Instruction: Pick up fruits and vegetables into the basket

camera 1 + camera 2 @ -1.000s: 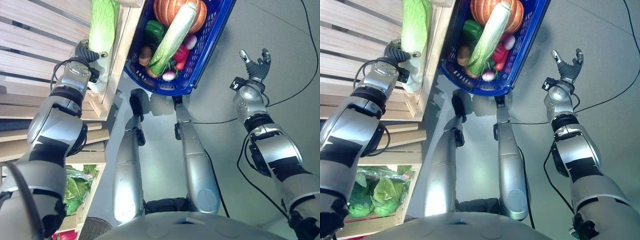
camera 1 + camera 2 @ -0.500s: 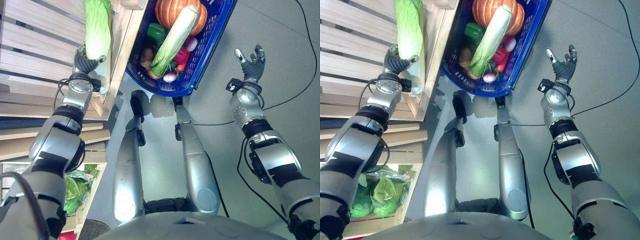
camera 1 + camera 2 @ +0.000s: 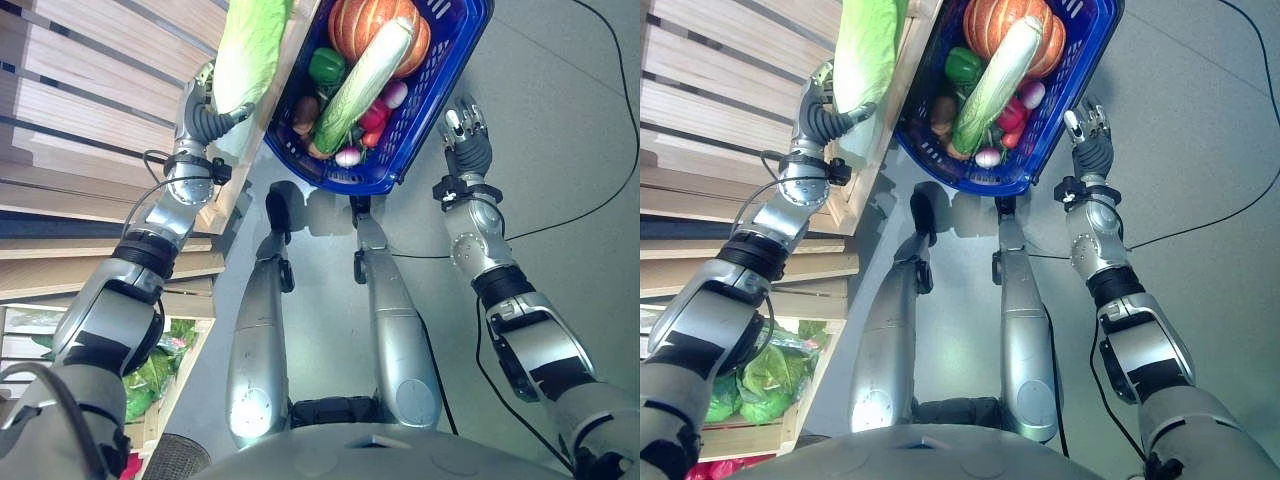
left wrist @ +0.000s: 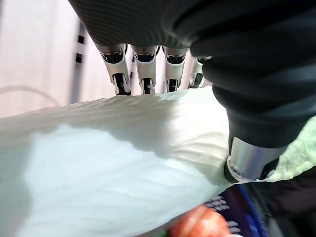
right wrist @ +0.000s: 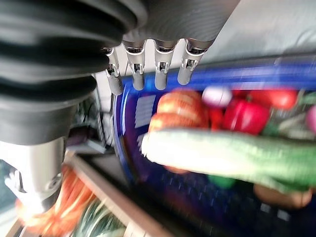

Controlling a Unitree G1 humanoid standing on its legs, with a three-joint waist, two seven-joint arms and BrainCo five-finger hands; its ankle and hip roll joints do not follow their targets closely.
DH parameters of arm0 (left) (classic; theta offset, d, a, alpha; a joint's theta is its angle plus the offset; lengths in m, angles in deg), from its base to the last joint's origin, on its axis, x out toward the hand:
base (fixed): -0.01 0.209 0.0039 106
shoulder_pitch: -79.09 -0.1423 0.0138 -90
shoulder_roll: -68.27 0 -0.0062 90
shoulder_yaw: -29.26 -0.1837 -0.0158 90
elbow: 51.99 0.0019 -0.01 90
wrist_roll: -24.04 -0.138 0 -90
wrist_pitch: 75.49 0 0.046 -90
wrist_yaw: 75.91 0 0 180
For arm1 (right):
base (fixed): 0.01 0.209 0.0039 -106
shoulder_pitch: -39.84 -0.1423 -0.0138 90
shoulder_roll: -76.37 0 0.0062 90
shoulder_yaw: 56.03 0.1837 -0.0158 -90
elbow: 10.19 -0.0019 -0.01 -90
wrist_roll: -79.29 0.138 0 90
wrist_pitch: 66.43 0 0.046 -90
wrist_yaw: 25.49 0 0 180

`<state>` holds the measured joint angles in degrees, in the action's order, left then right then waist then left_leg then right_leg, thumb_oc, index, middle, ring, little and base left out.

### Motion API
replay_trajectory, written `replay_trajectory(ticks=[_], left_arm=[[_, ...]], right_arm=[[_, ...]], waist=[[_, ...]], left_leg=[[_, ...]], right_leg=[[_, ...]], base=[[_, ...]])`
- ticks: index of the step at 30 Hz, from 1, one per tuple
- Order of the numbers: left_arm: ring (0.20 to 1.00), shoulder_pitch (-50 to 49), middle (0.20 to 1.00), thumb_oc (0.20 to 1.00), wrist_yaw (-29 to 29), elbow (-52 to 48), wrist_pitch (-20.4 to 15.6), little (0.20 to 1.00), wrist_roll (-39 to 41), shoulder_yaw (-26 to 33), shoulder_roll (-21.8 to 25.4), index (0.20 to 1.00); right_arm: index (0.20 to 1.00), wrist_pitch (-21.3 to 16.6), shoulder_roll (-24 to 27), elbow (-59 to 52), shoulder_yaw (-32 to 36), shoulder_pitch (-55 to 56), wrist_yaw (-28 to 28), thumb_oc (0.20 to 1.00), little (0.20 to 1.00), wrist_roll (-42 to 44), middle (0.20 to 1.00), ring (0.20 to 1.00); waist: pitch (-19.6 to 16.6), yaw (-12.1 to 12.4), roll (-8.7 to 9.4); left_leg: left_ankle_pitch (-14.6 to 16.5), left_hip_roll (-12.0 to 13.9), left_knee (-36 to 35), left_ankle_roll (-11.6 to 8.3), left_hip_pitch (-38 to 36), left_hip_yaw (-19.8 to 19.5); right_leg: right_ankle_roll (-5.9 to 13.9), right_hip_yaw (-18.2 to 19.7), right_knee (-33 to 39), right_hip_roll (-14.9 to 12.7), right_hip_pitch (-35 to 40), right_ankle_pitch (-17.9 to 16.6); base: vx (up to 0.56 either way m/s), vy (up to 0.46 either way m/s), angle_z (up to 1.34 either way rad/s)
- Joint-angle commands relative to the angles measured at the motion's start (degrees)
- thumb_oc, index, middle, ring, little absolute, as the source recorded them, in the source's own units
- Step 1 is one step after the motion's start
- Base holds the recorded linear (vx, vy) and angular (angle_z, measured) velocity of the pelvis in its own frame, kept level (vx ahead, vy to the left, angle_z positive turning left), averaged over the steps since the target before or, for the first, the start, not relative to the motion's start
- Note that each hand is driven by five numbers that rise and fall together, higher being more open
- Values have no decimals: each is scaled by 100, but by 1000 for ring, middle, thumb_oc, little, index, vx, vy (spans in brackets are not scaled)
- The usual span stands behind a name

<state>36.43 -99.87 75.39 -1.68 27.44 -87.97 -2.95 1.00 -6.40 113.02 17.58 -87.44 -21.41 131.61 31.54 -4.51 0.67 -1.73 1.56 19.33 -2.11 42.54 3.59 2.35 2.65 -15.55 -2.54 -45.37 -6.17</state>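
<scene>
Holding cabbage [image 3: 248,50] in curled L hand [image 3: 205,120], upper left, long axis vertical, w/ basket [image 3: 440,95] just right of it; R hand [image 3: 465,140] fingers relaxed, beside basket rim.

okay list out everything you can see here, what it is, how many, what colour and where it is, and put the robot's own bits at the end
basket: one, blue, on the grey floor ahead of the robot, beside the wooden rack
pumpkin: one, orange, at the far end of the basket
long cabbage: one, pale green, lying on top of the basket's contents
green pepper: one, green, in the basket near the rack side
red vegetables: red, exact count unclear, under the long cabbage
napa cabbage: one, light green, held over the rack's edge
wooden rack: one, pale wood, on the robot's left
leafy greens: green, in a lower crate
left robot hand: curled round the napa cabbage
right robot hand: fingers straight, beside the basket
</scene>
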Motion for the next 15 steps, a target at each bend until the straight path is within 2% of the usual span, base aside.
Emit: replay_trajectory(ticks=[1,7,15], left_arm=[[200,-156,200,200,97,-702,-616,200,-349,-51,-181,200],[200,-43,200,200,366,-1047,-791,200,-706,-211,-129,200],[200,-1,200,200,777,-1354,-1017,200,-825,-434,-101,200]], right_arm=[[1000,-135,64,-798,16,257,-239,1000,1000,-53,1000,1000],[1000,92,58,-1380,-164,296,-730,1000,1000,-167,1000,1000],[1000,511,74,-1734,-468,263,-1111,1000,1000,-263,1000,1000]], waist=[[-175,20,-98],[-175,-15,-50],[-175,-2,-7]], left_leg=[[-54,-207,-412,-209,-178,-129],[-70,-197,-449,-196,-218,-101],[-95,-178,-454,-209,-207,-96]], right_leg=[[173,-590,-385,138,302,556],[215,-581,-368,132,319,506],[250,-587,-339,108,325,461]], base=[[0,0,0],[0,0,0],[0,0,0]])
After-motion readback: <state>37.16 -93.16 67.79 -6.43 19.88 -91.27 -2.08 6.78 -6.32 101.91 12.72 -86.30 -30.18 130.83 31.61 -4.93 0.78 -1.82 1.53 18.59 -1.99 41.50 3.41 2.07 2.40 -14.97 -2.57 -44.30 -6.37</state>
